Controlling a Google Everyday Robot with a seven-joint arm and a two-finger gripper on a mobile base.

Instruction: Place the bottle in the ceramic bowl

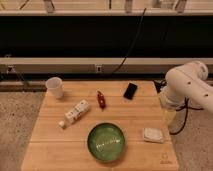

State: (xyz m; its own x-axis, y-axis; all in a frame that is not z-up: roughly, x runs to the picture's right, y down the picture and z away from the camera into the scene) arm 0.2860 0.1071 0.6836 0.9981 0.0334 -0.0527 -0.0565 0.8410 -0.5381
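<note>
One gripper (167,116) shows here, hanging at the end of the white arm (190,82) over the right edge of the table (47,147). Whether it is released or clenched I cannot tell, and I see nothing in it. It is well apart from the bottle, with most of the table between them.

Nearest to the gripper a pale flat pad (152,134) lies toward the front. A black slab (130,90) lies toward the back. Left of the pad, the bowl (106,142) sits near the front edge with nothing in it. A small red object (101,99) lies behind the bowl.

The bottle (77,112) lies on its side left of the red object, behind and to the left of the bowl and touching neither. It lies slantwise, its cap end pointing to the front left. A paper cup (55,87) stands upright near the far left corner.

The bottle looks small and plastic, so it is probably light and fairly stiff. Its round body may roll when nudged, and the printed label may be slick. The best hold is likely at mid-body, across the narrow width and square to its long axis, well away from the tapering cap end. Moderate pressure should do. The bowl is glossy and hard, so a low release over its centre would keep the bottle from bouncing out.
</note>
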